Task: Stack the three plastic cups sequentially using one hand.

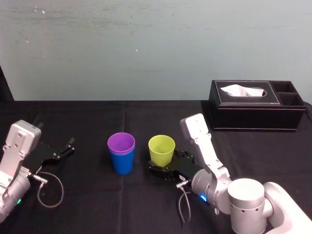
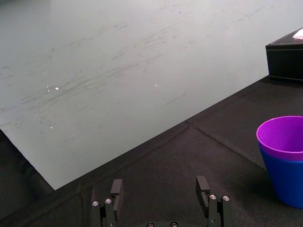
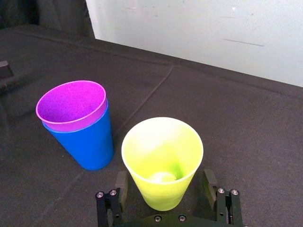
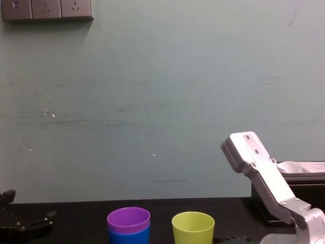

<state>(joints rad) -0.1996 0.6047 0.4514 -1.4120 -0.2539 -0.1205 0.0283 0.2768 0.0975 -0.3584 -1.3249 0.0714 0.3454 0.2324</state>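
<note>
Low around the yellow-green cup (image 3: 162,156), right claw (image 3: 164,181) gapes.

nested cups (image 1: 121,153) left, lone cup (image 1: 162,149) right

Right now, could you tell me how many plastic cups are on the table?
3. The purple cup is nested inside the blue cup; the yellow-green cup stands to their right, apart, between the open fingers of the right gripper. None seem hidden.
</note>
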